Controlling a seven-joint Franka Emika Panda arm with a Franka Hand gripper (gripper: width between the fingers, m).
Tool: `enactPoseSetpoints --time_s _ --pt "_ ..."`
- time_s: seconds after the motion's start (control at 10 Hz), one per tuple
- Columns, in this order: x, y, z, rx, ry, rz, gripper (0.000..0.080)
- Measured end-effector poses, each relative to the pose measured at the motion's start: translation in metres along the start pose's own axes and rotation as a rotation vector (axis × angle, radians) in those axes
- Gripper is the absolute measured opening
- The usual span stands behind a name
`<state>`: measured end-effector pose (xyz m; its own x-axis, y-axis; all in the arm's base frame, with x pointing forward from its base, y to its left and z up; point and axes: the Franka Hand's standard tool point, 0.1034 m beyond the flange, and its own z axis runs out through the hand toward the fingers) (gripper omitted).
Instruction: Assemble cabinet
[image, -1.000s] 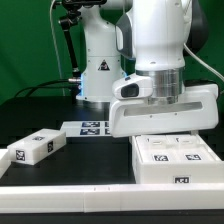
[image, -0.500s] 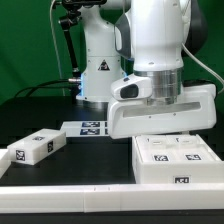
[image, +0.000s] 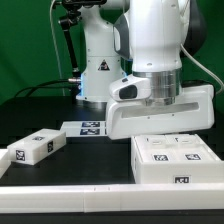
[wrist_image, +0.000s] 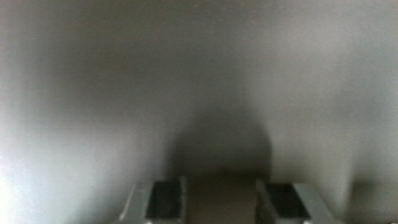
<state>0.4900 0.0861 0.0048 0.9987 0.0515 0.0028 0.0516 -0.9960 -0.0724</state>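
**GRIPPER LOW OVER CABINET, GRIP UNCONFIRMED**

**1. Block** (image: 35, 148). Small, white, tagged. It lies on the dark table well apart from the gripper (wrist_image: 226, 205), on the exterior view's left of it. Nothing touches it.

**2. Marker board** (image: 90, 127). Flat on the table, farther back than the block and near the gripper, on the exterior view's left of it.

**3. Base** (image: 100, 65). White, with a triangle sticker. It stands behind the gripper, toward the exterior view's left.

**4. Gripper.** Set low, directly above the cabinet's far edge. In the exterior view the cabinet hides the fingertips. The wrist view shows two fingers (wrist_image: 166, 198) with a gap between them and a pale, blurred surface very close ahead. Whether the jaws stand free or pinch a wall cannot be told.

**5. Cabinet** (image: 175, 160). Large white box directly beneath the gripper, reaching past it toward the exterior view's right. Its recessed tagged panels face up.

**Handling note (judgement).** The step in hand looks like taking hold of the cabinet at its far side.
- Keep the fingers square to the wall they straddle.
- Bring them together evenly, so neither pushes the box aside first.
- Confirm that the wall is seated deep between them before any lift.
- The box is broad against narrow fingers, so an edge grip will likely let it tip. Raise it slowly and watch for sag.
- Keep any move clear of the block.
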Motion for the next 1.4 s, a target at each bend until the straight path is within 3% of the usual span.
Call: enactPoseSetpoints --time_s 0.1,0.2,0.3,0.4,0.6,1.2,1.4 --pt "0.000 0.000 0.000 0.000 -0.001 0.000 0.0182" --pt "-0.001 0.000 0.000 0.000 -0.001 -0.002 0.0111" --pt "-0.001 -0.001 0.000 0.000 -0.001 -0.003 0.0111" --pt "-0.001 -0.001 0.000 0.000 -0.001 -0.005 0.0021" --pt "-0.001 -0.001 0.000 0.000 -0.001 -0.009 0.0002" --pt "0.011 0.001 -0.056 -0.016 -0.047 -0.074 0.0002" --pt "0.014 0.001 -0.056 -0.016 -0.045 -0.076 0.0002"
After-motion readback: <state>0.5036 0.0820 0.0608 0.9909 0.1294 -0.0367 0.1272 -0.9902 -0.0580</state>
